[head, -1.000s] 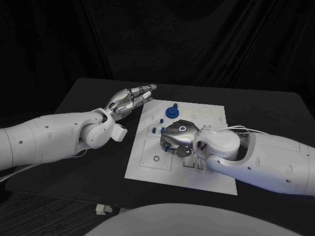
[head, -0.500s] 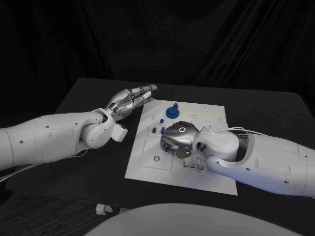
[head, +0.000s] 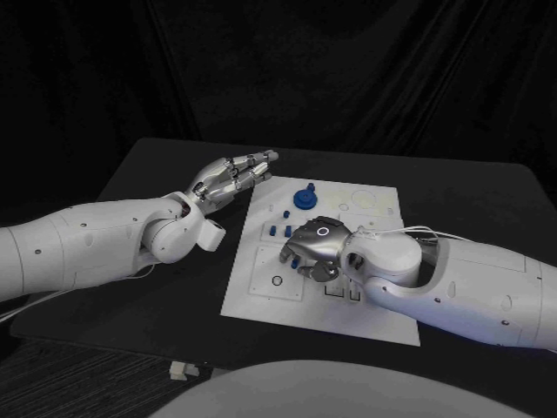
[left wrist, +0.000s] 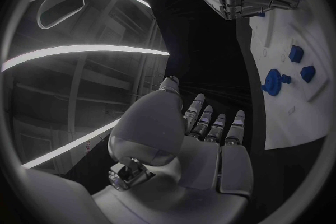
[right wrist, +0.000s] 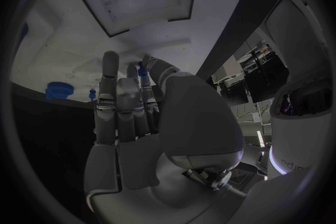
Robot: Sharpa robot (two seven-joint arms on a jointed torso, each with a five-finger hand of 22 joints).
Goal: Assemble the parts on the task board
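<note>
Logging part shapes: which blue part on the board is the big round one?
The blue part at the board's far end, beyond the right hand; the other blue parts are small.

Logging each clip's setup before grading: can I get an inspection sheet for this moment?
Surface: black table, bare where seen.
Job's things: white task board mid-table; blue round part standing near its far end; small blue parts beside it.
Clutter: nothing seen.
Robot hands: left robot hand open, hovering at the board's far left corner; right robot hand low over the board's middle, fingers down, a blue part at its fingertips, hold unclear.
Cables: thin white cable along right wrist.
Surroundings: black curtain behind.
</note>
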